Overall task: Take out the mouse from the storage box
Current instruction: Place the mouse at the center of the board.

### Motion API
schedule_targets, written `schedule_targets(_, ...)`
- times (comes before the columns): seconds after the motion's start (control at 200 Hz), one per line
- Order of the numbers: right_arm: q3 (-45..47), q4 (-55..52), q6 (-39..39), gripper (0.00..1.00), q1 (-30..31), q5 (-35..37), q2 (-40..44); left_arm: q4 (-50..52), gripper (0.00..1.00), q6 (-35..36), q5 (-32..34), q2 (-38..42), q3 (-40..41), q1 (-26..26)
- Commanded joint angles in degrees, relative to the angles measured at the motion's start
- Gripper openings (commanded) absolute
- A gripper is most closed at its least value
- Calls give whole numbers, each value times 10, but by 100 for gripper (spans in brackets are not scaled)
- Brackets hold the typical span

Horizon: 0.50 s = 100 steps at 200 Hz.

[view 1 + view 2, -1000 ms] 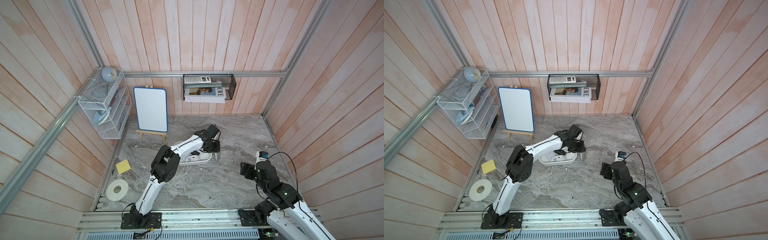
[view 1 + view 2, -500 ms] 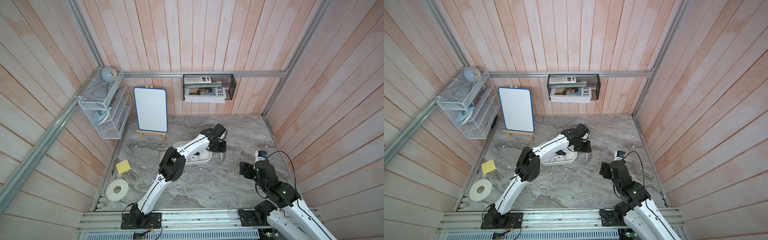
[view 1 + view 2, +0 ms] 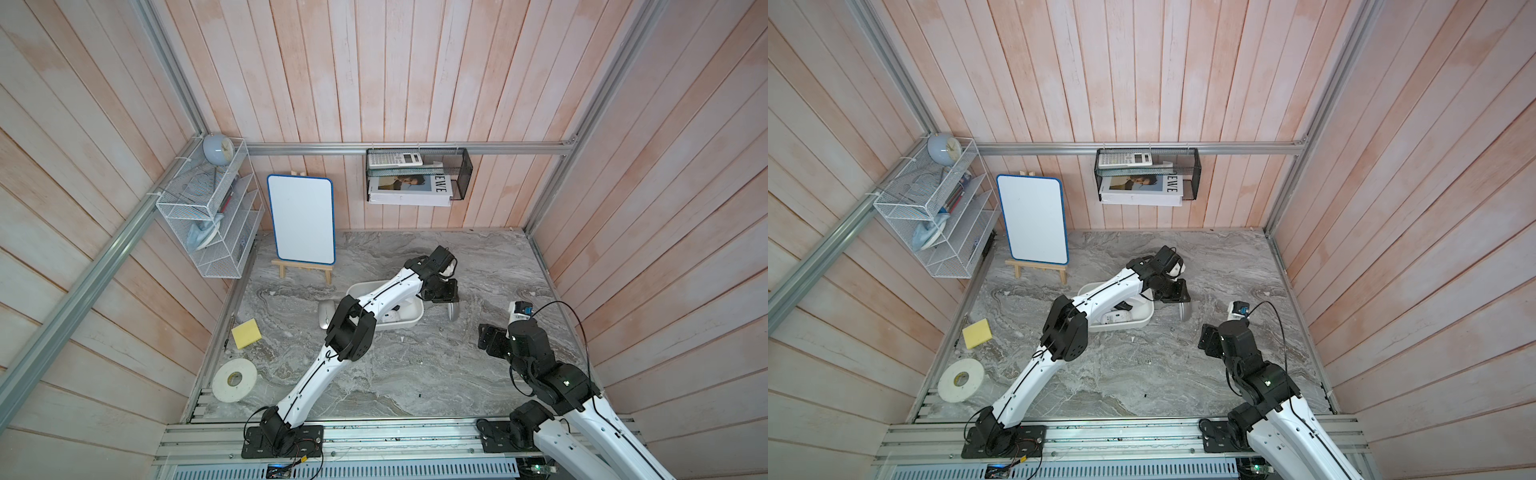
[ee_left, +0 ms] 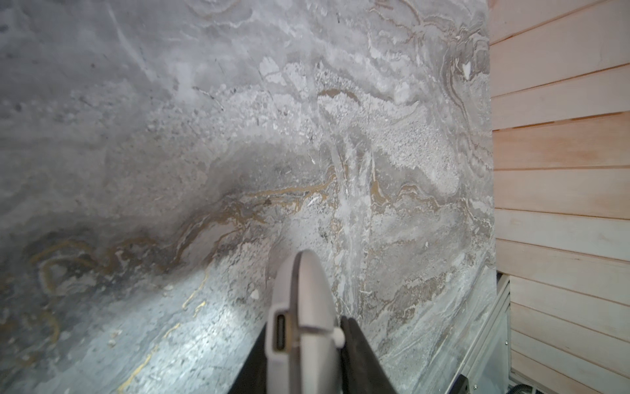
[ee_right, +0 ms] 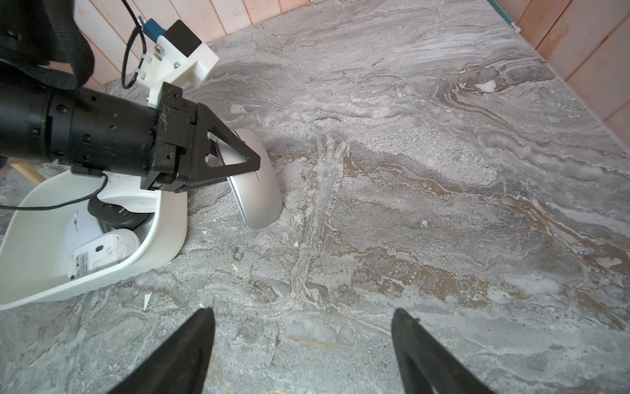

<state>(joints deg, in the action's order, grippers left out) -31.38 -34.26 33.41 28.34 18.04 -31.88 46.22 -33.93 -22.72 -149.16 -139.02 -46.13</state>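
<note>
Two claws are in view, one loaded and one empty.

Left claw (image 5: 238, 153): clamped tight on the silver mouse (image 5: 256, 196), gripping it across its flat faces near the upper end. In the left wrist view the mouse (image 4: 300, 300) stands on edge between the black fingers (image 4: 354, 344), with its charging port facing the camera.

Location of the silver mouse: fully outside the storage box (image 5: 102, 279), just beside the box's short end wall. Both top views confirm this (image 3: 454, 311) (image 3: 1185, 312). It hangs nose-down from the claw, with its lower end at or just above the tabletop (image 5: 426, 163). Contact cannot be confirmed.

Right claw (image 5: 303, 317): jaws spread wide and holding nothing. It is above bare tabletop near the same end of the box, apart from both box and mouse.

Contents of the box: a white mouse (image 5: 102, 252) lying belly-up with its label showing, and a black mouse (image 5: 119, 213) beside it.

Other findings: in a top view a grey mouse (image 3: 326, 313) lies flat on the tabletop just beside the box's opposite end.
</note>
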Motion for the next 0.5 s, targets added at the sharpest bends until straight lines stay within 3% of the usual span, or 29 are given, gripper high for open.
schedule_targets(0.0,11,8,3,85,-3,6,3,6,21,-9,12,-38,-2,4)
schedule_targets(0.495,17,7,8,85,-3,4,10,-2,33,-33,14,-64,-2,19)
